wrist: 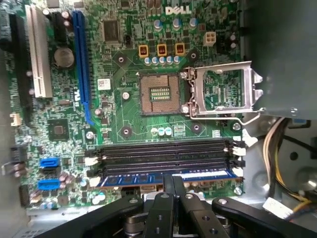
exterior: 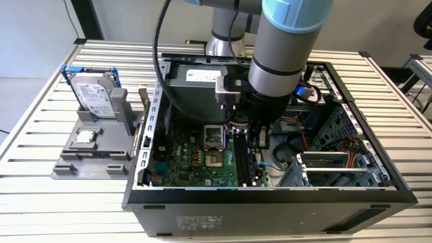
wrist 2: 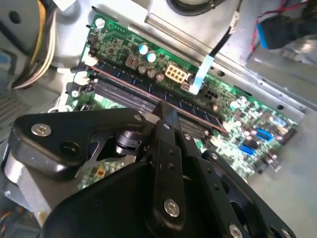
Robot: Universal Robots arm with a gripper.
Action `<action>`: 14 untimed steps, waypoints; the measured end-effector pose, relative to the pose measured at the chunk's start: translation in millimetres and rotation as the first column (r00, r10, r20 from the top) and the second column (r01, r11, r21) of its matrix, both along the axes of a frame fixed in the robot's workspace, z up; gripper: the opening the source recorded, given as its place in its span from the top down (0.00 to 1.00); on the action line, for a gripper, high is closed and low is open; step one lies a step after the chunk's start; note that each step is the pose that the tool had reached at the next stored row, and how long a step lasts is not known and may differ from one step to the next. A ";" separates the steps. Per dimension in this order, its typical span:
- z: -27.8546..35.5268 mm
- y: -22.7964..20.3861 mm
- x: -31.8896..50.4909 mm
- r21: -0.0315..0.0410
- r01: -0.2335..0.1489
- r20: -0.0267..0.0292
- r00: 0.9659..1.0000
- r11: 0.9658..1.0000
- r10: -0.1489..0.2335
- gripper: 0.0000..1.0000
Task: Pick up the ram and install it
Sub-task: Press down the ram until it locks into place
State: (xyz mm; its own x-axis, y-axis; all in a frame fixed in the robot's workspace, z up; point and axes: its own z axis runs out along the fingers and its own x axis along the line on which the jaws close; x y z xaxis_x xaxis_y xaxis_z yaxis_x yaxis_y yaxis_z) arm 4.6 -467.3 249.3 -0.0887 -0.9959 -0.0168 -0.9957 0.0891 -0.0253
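I have the gripper (wrist: 173,186) lowered into the open computer case (exterior: 378,195), directly over the memory slots (wrist: 163,154) on the motherboard (wrist: 124,114). The fingers (wrist: 167,184) are nearly together, over the top edge of the ram (wrist: 163,175), which stands on edge directly beneath them in the slot nearest the board's edge. I judge the slot keeps the stick upright and aligned. The empty slots lie just beyond the fingertips.
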 end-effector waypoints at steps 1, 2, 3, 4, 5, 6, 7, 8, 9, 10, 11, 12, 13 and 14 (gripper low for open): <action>4.5 0.0 0.0 0.000 0.000 0.000 1.000 1.000 0.000 1.00; 9.1 0.0 0.0 0.000 0.000 0.000 1.000 1.000 0.000 1.00; 13.6 0.0 0.0 0.000 0.000 0.000 1.000 1.000 0.000 1.00; 18.0 0.0 0.0 0.000 0.000 0.000 1.000 1.000 0.000 1.00; 22.9 0.0 0.0 0.000 0.000 0.000 1.000 1.000 0.000 1.00; 27.4 0.0 0.0 0.000 0.000 0.000 1.000 1.000 0.000 1.00; 31.9 0.0 0.0 0.000 0.000 0.000 1.000 1.000 0.000 1.00; 36.4 0.0 0.0 0.000 0.000 0.000 1.000 1.000 0.000 1.00; 40.9 0.0 0.0 0.000 0.000 0.000 1.000 1.000 0.000 1.00; 44.8 0.0 0.0 0.000 0.000 0.000 1.000 1.000 0.000 1.00; 46.8 0.0 0.0 0.000 0.000 0.000 1.000 1.000 0.000 1.00; 47.2 0.0 0.0 0.000 0.000 0.000 1.000 1.000 0.000 1.00; 47.2 0.0 0.0 0.000 0.000 0.000 1.000 1.000 0.000 1.00; 47.2 0.0 0.0 0.000 0.000 0.000 1.000 1.000 0.000 1.00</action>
State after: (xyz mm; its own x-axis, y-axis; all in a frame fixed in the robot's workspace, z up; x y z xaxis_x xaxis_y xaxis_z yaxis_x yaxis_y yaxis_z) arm 4.6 -467.4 296.5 -0.0886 -0.9959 -0.0168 -0.9957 0.0890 -0.0254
